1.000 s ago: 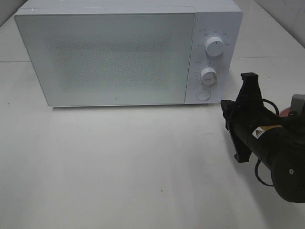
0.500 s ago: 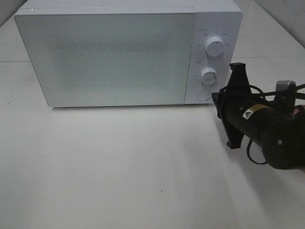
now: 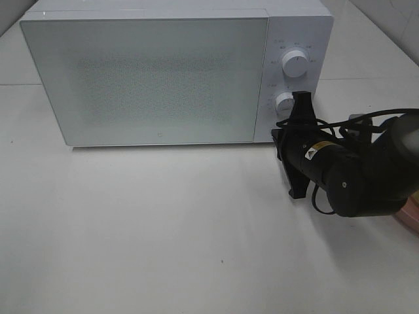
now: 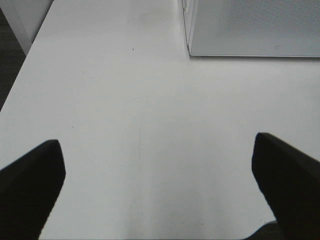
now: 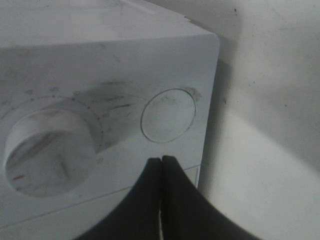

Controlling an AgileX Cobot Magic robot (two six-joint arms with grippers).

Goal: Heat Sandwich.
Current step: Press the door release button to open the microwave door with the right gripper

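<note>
- Microwave (image 3: pixel 163 78): white countertop unit standing on the table (image 3: pixel 163 229), towards its far side. The door (image 3: pixel 144 75) is shut, with a speckled grey window panel.
- Control panel, on the right end of the microwave's front: upper dial (image 3: pixel 296 64) in full view. The lower dial (image 3: pixel 283 101) is partly covered by the black wrist bracket. The round button (image 5: pixel 168 115) sits in the panel's lower corner, beside the lower dial.
- Right arm (image 3: pixel 353 173): black, reaching in from the right of the table, cables looped over it, aimed at the control panel.
- Right gripper (image 5: pixel 161 159): fingers (image 5: pixel 175 200) closed, tips pressed together with nothing between them. The tips point at the panel just beside the round button's rim. Whether they touch the panel cannot be told.
- Left gripper (image 4: pixel 157 142): fingers (image 4: pixel 35 180) spread wide apart and holding nothing. It hangs over bare table, with the microwave's near left corner ahead of it. It falls outside the high view.
- Pink plate (image 3: pixel 411 212): only a sliver of rim shows at the right edge, behind the right arm.
- Sandwich: cannot be made out in any view, so its place cannot be told.
</note>
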